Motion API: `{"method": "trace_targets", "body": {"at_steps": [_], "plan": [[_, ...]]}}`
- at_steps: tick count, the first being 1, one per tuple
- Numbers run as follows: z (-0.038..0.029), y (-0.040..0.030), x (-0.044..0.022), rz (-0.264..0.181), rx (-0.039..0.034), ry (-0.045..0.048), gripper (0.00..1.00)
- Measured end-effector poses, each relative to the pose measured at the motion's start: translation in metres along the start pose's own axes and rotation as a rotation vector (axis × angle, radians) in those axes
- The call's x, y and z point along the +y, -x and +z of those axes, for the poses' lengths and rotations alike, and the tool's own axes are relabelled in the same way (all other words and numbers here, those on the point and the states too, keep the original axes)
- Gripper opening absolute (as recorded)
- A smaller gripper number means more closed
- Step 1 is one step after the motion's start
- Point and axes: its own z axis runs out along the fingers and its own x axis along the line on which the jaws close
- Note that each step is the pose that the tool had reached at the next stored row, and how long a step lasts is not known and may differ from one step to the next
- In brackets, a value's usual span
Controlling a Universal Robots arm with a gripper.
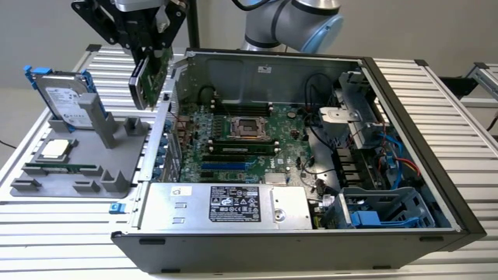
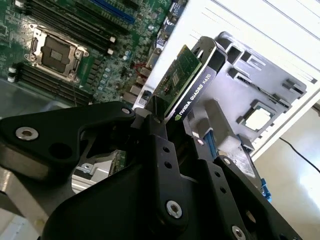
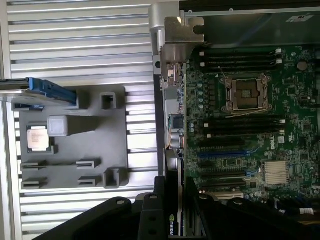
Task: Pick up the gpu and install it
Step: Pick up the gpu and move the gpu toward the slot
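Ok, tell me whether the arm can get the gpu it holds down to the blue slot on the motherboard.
Probably yes. The tool grips the gpu above the edge of the open case, and nothing lies over the blue slot. The metal wall close beside that slot may make it tight.

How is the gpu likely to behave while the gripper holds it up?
Probably stiff: the gpu hangs straight from the gripper with no visible sag. Likely light for its size, being a thin card with a slim black shroud. Its bare green circuit face, seen in the second wrist view, suggests it is fragile, and it might pivot in so narrow a grip.
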Motion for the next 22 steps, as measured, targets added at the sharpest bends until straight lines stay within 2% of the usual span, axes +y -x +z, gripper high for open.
{"method": "trace_targets", "body": {"at_steps": [22], "plan": [[0.0004,0.021,0.0015,0.0,0.0,0.0,0.0]]}}
